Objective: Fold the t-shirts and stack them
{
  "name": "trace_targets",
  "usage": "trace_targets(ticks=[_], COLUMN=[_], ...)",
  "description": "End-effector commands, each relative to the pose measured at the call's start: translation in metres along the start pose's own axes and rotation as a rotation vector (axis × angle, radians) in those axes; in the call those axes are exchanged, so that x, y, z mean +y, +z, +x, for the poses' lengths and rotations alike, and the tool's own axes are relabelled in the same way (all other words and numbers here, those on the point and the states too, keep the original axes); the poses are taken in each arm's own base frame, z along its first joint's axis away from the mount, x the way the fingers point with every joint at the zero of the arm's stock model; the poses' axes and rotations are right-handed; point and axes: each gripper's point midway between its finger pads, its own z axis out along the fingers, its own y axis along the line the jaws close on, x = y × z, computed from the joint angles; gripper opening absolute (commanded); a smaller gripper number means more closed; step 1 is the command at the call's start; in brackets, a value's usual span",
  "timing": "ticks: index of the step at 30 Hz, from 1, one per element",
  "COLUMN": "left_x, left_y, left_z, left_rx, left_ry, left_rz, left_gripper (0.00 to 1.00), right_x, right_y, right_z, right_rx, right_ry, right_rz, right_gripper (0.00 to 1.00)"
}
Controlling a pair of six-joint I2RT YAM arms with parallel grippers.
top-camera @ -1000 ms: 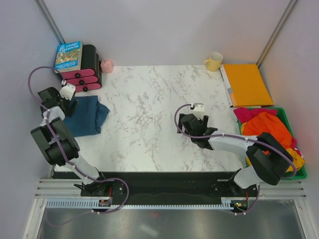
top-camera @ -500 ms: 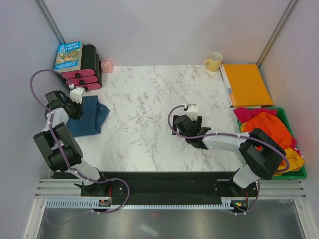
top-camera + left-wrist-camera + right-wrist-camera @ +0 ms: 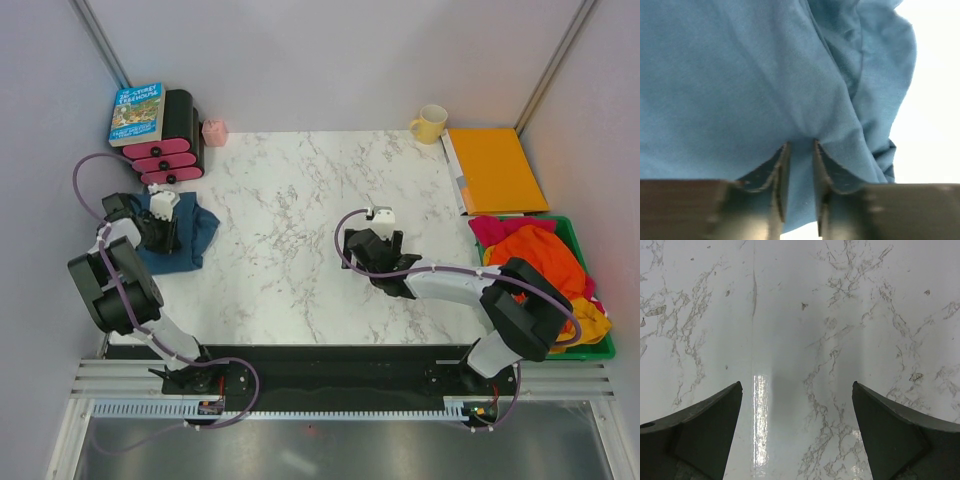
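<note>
A white marble worktop [image 3: 290, 190] carries a teal-blue t-shirt [image 3: 190, 240] at its left edge. The left pincer [image 3: 800, 147] is nearly shut above that cloth; the right pincer [image 3: 797, 387] hangs spread wide over the marble.

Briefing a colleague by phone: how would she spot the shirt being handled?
At the left edge of the table, in front of the black rack, the teal-blue t-shirt lies bunched, under the left gripper. It alone is blue; the other shirts fill the green bin.
</note>
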Motion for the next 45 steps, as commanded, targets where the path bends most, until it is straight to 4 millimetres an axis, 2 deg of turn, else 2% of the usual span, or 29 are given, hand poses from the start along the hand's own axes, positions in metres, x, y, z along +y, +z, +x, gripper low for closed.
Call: trace_targets(ticks=[1,2,4,6,8,9,10,11,12,13,14,15,16,17,18,20,24,25,26,27,28,31,32,33,35,40,42,44,45], left_x=[-0.003,-0.002,-0.018,-0.047,-0.067,-0.074,-0.08,-0.086,-0.093,-0.091,-0.096,-0.104,-0.105,-0.121,-0.119,-0.13,-0.123,-0.131,-0.133,-0.14,-0.158,-0.156,-0.155,-0.157,-0.168,-0.169,-0.169,-0.169,-0.17], left_y=[-0.051,-0.063,-0.094,-0.118,-0.125,-0.118,-0.125,-0.119,-0.1,-0.108,-0.099,-0.082,-0.084,-0.07,-0.059,-0.04,-0.018,-0.012,-0.021,-0.005,-0.002,-0.007,-0.008,-0.019,-0.019,-0.017,-0.018,-0.018,-0.017], left_z=[-0.059,-0.072,-0.097,-0.112,-0.118,-0.113,-0.117,-0.115,-0.096,-0.108,-0.106,-0.092,-0.101,-0.101,-0.094,-0.098,-0.109,-0.109,-0.122,-0.107,-0.111,-0.108,-0.105,-0.107,-0.098,-0.094,-0.096,-0.096,-0.096], left_rx=[-0.239,-0.284,-0.393,-0.504,-0.574,-0.61,-0.66,-0.669,-0.655,-0.745,-0.752,-0.739,-0.797,-0.791,-0.771,-0.744,-0.742,-0.748,-0.838,-0.785,-0.801,-0.822,-0.829,-0.903,-0.918,-0.901,-0.911,-0.91,-0.904], left_ry=[-0.014,-0.009,-0.033,-0.059,-0.155,-0.164,-0.155,-0.202,-0.232,-0.175,-0.168,-0.168,-0.128,-0.094,-0.106,-0.097,-0.153,-0.147,-0.11,-0.092,-0.032,-0.012,-0.017,-0.001,0.045,0.046,0.046,0.048,0.048], left_rz=[-0.03,-0.052,-0.044,0.02,0.068,0.067,0.049,0.027,0.014,-0.036,-0.068,-0.073,-0.095,-0.069,-0.11,-0.087,-0.098,-0.075,-0.086,-0.082,-0.082,-0.135,-0.147,-0.155,-0.12,-0.114,-0.113,-0.113,-0.109], left_gripper=[0.39,0.42,0.45,0.46,0.52,0.54,0.57,0.6,0.62,0.66,0.66,0.67,0.68,0.69,0.69,0.7,0.72,0.76,0.89,0.99,1.0,1.0,1.0,1.0,1.0,1.0,1.0,1.0,1.0], right_x=[0.015,0.015,0.015,0.015,0.007,0.003,-0.001,-0.013,-0.018,-0.023,-0.029,-0.033,-0.036,-0.039,-0.042,-0.049,-0.079,-0.09,-0.101,-0.11,-0.118,-0.13,-0.14,-0.14,-0.149,-0.165,-0.183,-0.208,-0.21], right_y=[-0.008,-0.013,-0.021,-0.033,-0.047,-0.052,-0.056,-0.065,-0.07,-0.075,-0.082,-0.087,-0.09,-0.097,-0.101,-0.11,-0.124,-0.129,-0.13,-0.132,-0.137,-0.128,-0.12,-0.119,-0.105,-0.06,-0.059,-0.055,-0.054], right_z=[-0.042,-0.053,-0.071,-0.094,-0.115,-0.125,-0.132,-0.144,-0.152,-0.159,-0.167,-0.172,-0.174,-0.18,-0.181,-0.186,-0.183,-0.184,-0.18,-0.18,-0.18,-0.171,-0.159,-0.165,-0.158,-0.134,-0.133,-0.117,-0.122], right_rx=[-0.091,-0.116,-0.152,-0.205,-0.266,-0.292,-0.313,-0.353,-0.363,-0.377,-0.4,-0.412,-0.42,-0.435,-0.441,-0.456,-0.477,-0.486,-0.484,-0.488,-0.496,-0.511,-0.506,-0.554,-0.546,-0.416,-0.434,-0.436,-0.506], right_ry=[0.032,0.043,0.04,0.039,0.018,0.01,0.002,-0.003,-0.036,-0.046,-0.046,-0.062,-0.066,-0.057,-0.061,-0.062,-0.081,-0.097,-0.113,-0.118,-0.11,-0.083,-0.089,-0.026,-0.024,-0.111,-0.079,-0.056,0.026], right_rz=[-0.005,-0.005,0.002,-0.002,0.02,0.037,0.061,0.118,0.149,0.172,0.196,0.212,0.223,0.223,0.228,0.236,0.353,0.399,0.449,0.488,0.515,0.482,0.496,0.481,0.494,0.608,0.721,0.815,0.805], right_gripper=[0.98,0.98,0.98,0.98,0.98,0.98,0.98,0.98,0.98,0.98,0.98,0.98,0.98,0.98,0.98,0.98,0.98,0.98,0.98,0.98,0.98,0.98,0.98,0.98,0.98,0.98,0.98,0.98,0.98])
